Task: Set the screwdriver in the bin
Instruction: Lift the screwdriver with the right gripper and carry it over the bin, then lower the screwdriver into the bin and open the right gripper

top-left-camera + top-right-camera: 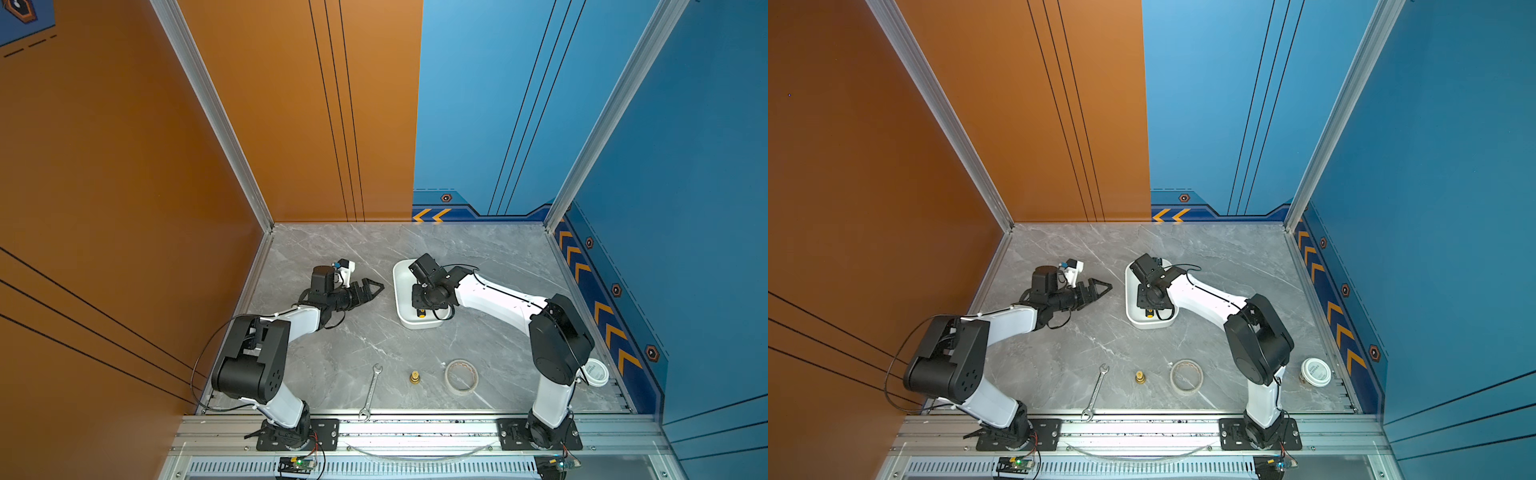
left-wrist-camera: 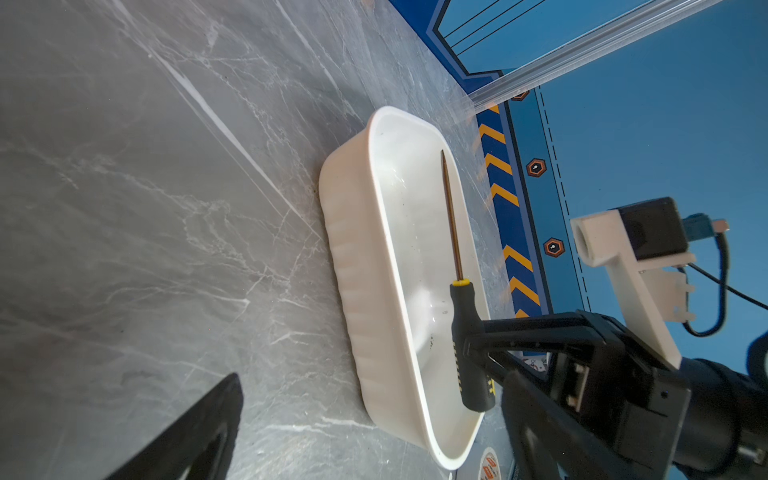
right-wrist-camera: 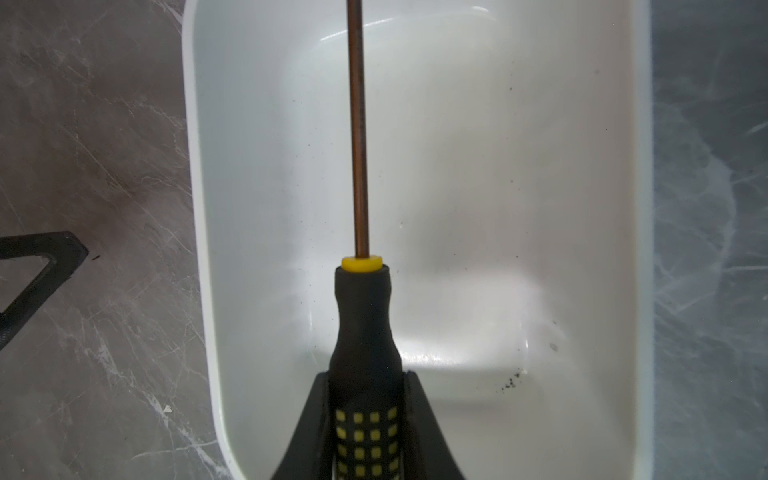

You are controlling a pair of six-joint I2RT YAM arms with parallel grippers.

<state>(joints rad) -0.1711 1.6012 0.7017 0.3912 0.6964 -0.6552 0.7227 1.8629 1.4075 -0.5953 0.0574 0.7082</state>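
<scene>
1. Closest to the right wrist camera is the screwdriver (image 3: 361, 324), a slim tool with a black rubbery handle patterned in yellow squares, a yellow collar and a thin dark coppery shaft.
2. The right gripper (image 3: 365, 384) is clamped on that handle, with a black finger (image 3: 309, 415) pressed against each side.
3. Beneath it sits the bin (image 3: 519, 166), a white shallow rectangular plastic tray with rounded corners. The screwdriver runs lengthwise over the bin's inside.
4. In the left wrist view, the screwdriver (image 2: 465, 316) lies within the outline of the bin (image 2: 353, 270). Whether it touches the floor cannot be told.
5. In both top views the bin (image 1: 401, 291) rests on the grey marble-patterned tabletop (image 1: 332, 345), and the tool's yellow end cap points toward the arm bases.
6. The left gripper (image 1: 374, 287) lies near the bin but apart from it, rolled on its side, fingers spread and holding nothing.
7. Near the front edge a silver open-ended wrench (image 1: 371, 390), a small brass fitting (image 1: 414, 377) and a pale roll of tape (image 1: 461, 377) lie in a row.
8. A round white-lidded container (image 1: 595, 372) stands to the right of the right arm.
</scene>
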